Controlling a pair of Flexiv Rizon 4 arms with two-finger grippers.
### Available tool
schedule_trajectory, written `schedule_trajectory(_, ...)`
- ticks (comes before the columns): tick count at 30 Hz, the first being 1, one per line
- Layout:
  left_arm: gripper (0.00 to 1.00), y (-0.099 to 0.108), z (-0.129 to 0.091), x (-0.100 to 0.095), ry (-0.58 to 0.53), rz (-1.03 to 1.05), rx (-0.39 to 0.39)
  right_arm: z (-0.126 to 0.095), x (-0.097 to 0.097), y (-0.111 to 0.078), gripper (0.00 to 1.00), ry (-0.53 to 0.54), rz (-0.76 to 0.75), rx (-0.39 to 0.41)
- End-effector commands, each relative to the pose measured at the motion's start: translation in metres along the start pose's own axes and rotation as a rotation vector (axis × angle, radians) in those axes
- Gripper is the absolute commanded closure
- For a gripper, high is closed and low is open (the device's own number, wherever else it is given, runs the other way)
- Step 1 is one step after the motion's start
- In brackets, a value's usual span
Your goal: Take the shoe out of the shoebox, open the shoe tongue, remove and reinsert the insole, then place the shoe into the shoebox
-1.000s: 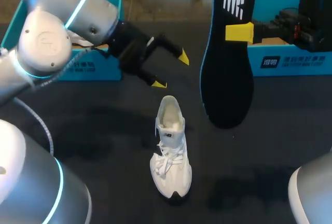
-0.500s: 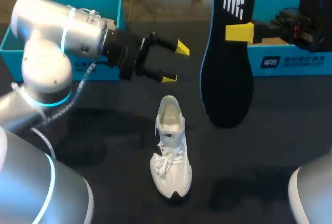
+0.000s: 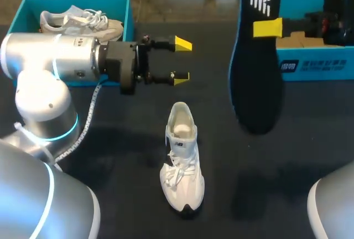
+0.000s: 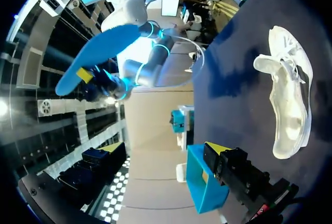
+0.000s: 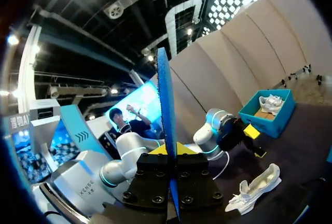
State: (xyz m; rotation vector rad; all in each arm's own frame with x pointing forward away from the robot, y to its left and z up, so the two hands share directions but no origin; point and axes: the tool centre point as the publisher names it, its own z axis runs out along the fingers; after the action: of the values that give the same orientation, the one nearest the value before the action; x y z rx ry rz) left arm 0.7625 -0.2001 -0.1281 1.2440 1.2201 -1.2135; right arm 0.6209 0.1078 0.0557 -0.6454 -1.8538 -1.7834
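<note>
black on one face and blue on the other, the insole [image 3: 257, 62] hangs pinched in my right gripper [image 3: 267, 29]. the yellow tips are closed on it from both sides, near its upper end, so it hangs upright above the table with the long lower part free. i judge that grip is meant to let the free end lead into the shoe. from that gripper's own camera the insole stands edge-on, straight up between the fingers. the white shoe [image 3: 181, 159] rests upright on its sole on the dark table, below that gripper, off toward my left arm and well apart from it. its collar gapes open and empty and the laces are loose, which suits a return of the insole. my left gripper [image 3: 181, 60] hovers just past the heel of the shoe and above it, lying level. its fingers are spread wide with nothing between them. i read that as a waiting post, close enough to steady the heel or hold the tongue back when the insole comes down. so the insole is out and reinsertion is the step in hand. the teal shoebox [image 3: 315, 65] sits just behind the right gripper. a second teal box [image 3: 119, 6] behind my left arm holds another white shoe [image 3: 83, 22].
</note>
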Motion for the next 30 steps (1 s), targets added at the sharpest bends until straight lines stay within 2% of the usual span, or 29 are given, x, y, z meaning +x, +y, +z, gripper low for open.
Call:
schedule_trajectory(1, 0.0, 0.001, -0.001, -0.007, 0.081, 0.006, 0.072, -0.002, -0.049, 0.023, 1.0, 0.06, 0.05, 0.075)
schedule_trajectory(17, 0.0, 0.001, -0.001, -0.007, 0.081, 0.006, 0.072, -0.002, -0.049, 0.023, 1.0, 0.06, 0.05, 0.075)
schedule_trajectory(20, 0.0, 0.001, -0.001, -0.007, 0.081, 0.006, 0.072, -0.011, -0.081, 0.039, 1.0, 0.06, 0.091, 0.041)
schedule_trajectory(23, 0.0, 0.001, -0.001, -0.007, 0.081, 0.006, 0.072, -0.017, -0.11, 0.05, 1.0, 0.06, 0.172, 0.079)
schedule_trajectory(25, 0.0, 0.001, -0.001, -0.007, 0.081, 0.006, 0.072, -0.018, -0.127, 0.054, 1.0, 0.071, 0.222, 0.102)
schedule_trajectory(28, 0.0, 0.001, -0.001, -0.007, 0.081, 0.006, 0.072, -0.022, -0.153, 0.052, 1.0, 0.084, 0.285, 0.054)
schedule_trajectory(30, 0.0, 0.001, -0.001, -0.007, 0.081, 0.006, 0.072, -0.022, -0.153, 0.052, 1.0, 0.084, 0.285, 0.054)
